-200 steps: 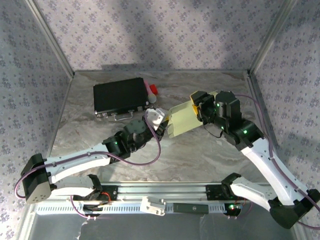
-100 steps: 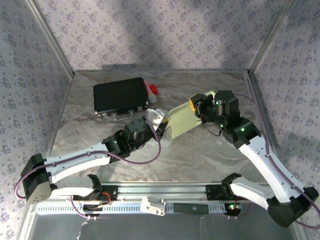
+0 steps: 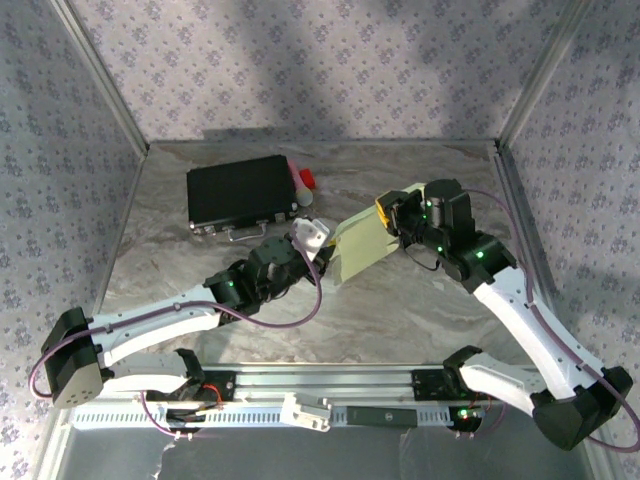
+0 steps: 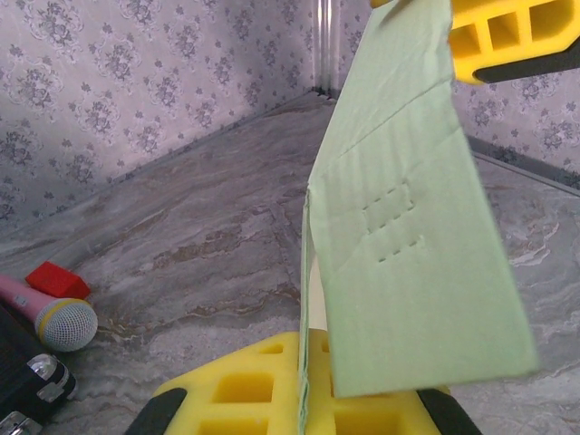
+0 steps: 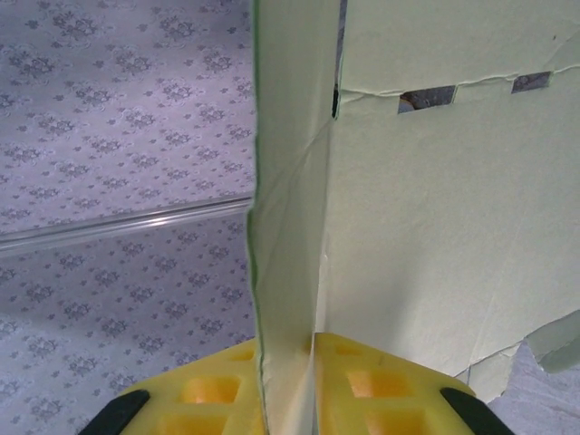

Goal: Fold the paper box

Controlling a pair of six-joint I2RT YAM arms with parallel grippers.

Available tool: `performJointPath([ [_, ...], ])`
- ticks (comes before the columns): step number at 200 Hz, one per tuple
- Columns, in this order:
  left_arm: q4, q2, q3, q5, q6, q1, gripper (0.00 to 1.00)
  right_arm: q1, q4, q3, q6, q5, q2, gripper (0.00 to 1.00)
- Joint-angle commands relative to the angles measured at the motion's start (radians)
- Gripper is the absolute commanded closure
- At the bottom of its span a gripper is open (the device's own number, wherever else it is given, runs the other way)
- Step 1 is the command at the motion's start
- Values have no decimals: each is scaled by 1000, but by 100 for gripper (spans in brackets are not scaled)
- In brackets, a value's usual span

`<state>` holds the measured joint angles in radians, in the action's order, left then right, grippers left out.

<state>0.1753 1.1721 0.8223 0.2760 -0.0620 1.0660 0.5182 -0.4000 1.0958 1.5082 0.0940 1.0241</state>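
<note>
The paper box [image 3: 360,243] is a pale green folded card held off the table between both arms. My left gripper [image 3: 330,252] is shut on its lower left edge; in the left wrist view the thin card edge [image 4: 306,299] runs down between the yellow fingers [image 4: 236,394]. My right gripper [image 3: 392,215] is shut on the card's upper right end. Its wrist view has a folded flap [image 5: 288,254] pinched between yellow fingers [image 5: 390,390], with the broad panel [image 5: 444,199] to the right. In the left wrist view my right gripper's yellow finger [image 4: 507,36] sits at the card's top.
A flat black case [image 3: 240,192] lies at the back left. Beside it are a pink microphone with a grey head [image 4: 54,319] and a red block [image 4: 56,279]. Patterned walls close the table on three sides, and a metal rail [image 3: 330,380] runs along the near edge.
My right gripper has closed on the card's upper right flap and shifted slightly left and back. The left arm has held its grip with little movement.
</note>
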Motion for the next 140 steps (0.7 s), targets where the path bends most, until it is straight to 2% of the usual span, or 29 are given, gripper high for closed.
performJointPath([
  [1, 33, -31, 46, -11, 1, -8, 96, -6, -30, -17, 11, -5, 7, 85],
  [15, 31, -35, 41, -15, -5, -8, 95, -6, -33, -16, 14, -8, 10, 93],
  [21, 29, -38, 41, -20, -10, -8, 92, -6, -35, -16, 14, -11, 9, 96],
  [25, 24, -41, 40, -24, -14, -9, 87, -6, -38, -15, 14, -16, 8, 100],
  [43, -2, -67, 35, -41, -49, -8, 57, 4, -90, -5, 16, -68, -21, 100],
  [59, -11, -120, 2, -34, -89, -5, 45, 19, -149, 0, 16, -129, -72, 100],
  [97, -59, -323, -96, 17, -174, -12, 37, 111, -285, 1, 28, -218, -171, 100],
  [120, -195, -416, -71, 50, -241, -30, 35, 216, -322, -30, 115, -271, -235, 100],
  [140, -311, -459, -49, 34, -332, -78, 36, 344, -349, -13, 181, -413, -250, 100],
])
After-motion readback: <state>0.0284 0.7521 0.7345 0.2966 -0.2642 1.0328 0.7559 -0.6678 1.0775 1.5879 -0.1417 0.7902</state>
